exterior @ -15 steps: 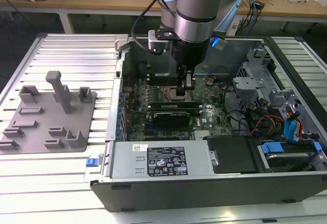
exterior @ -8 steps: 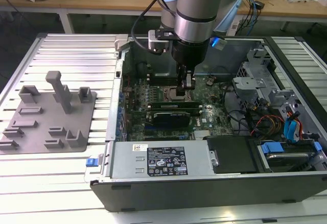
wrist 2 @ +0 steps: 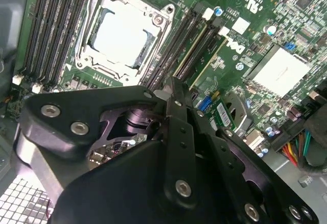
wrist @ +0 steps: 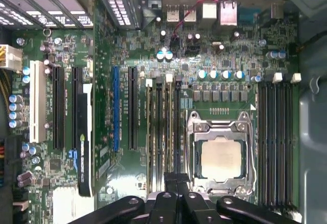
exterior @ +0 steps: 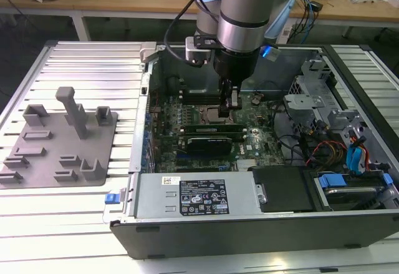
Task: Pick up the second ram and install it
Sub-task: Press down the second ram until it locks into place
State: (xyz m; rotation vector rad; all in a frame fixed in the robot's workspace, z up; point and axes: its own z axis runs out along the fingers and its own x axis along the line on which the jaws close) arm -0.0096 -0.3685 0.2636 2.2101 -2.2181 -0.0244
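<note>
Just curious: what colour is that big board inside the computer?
Green, the motherboard, clearest in the first wrist view.

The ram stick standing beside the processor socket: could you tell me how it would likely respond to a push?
The ram stick looks thin and stands on edge in its slot, so it is probably stiff downward but vulnerable sideways. Likely light. Its bare green board suggests fragility.

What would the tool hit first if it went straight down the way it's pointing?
Most likely the memory slots beside the processor: the tool points down at that row. How far above them it is remains unclear.
</note>
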